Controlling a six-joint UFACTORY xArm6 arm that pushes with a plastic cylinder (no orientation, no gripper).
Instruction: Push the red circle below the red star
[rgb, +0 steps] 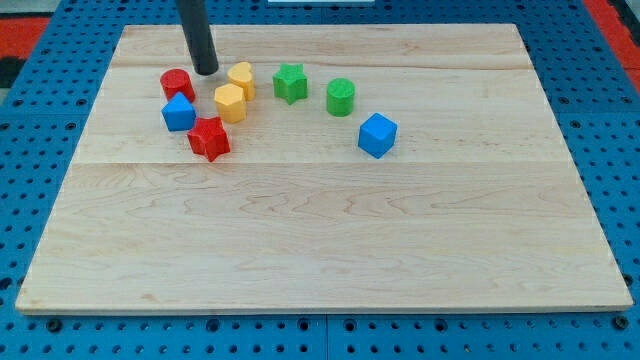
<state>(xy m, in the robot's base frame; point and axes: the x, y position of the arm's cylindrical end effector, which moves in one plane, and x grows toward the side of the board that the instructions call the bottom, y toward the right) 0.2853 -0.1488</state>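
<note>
Nearest the camera on the light wooden table (320, 250) sits the red star block (210, 138), touching the blue block (179, 113) up-left of it, with the red circle block (177, 84) just above that blue one. Rod has no gripper to open or close; my tip (206, 72) is just right of the red circle, left of two yellow blocks (240, 79) (230, 103). Green star block (290, 83), green cylinder block (340, 97) and blue cube block (377, 135) lie to the view's right.

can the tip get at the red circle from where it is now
Probably yes. My tip sits just to the view's right of the red circle, with bare board between them. The yellow blocks lie on the tip's other side, and the blue block sits just below the circle.
</note>
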